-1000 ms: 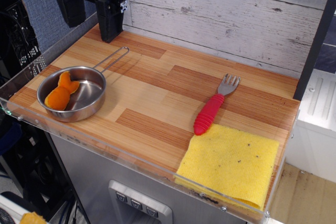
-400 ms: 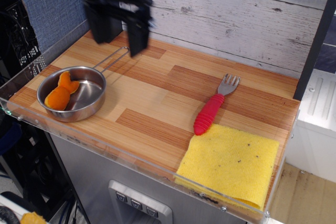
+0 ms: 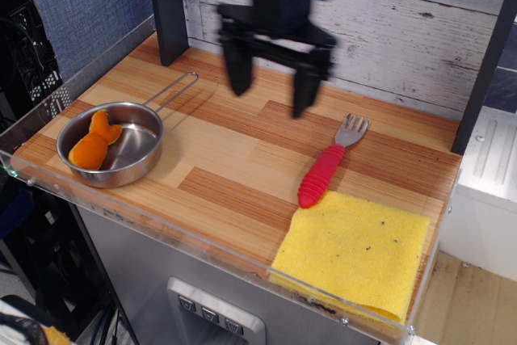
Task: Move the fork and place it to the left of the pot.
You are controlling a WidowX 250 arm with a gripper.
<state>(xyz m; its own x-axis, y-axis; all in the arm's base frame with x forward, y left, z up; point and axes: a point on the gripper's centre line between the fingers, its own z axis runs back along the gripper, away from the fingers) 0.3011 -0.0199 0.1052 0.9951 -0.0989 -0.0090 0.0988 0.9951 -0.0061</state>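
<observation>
The fork has a red ribbed handle and grey tines. It lies flat on the wooden table at the right, tines pointing to the back. The shiny steel pot sits at the left front with its wire handle pointing back right. It holds orange pieces. My gripper hangs above the middle back of the table, between pot and fork. It is open and empty, its two dark fingers spread wide and blurred by motion.
A yellow cloth lies at the front right corner, just in front of the fork's handle. A dark post stands at the back left. A plank wall runs along the back. A clear rim edges the table's front.
My gripper has moved from the back left corner to the right, over the middle back of the table, closer to the fork. The fork and the pot have not moved.
</observation>
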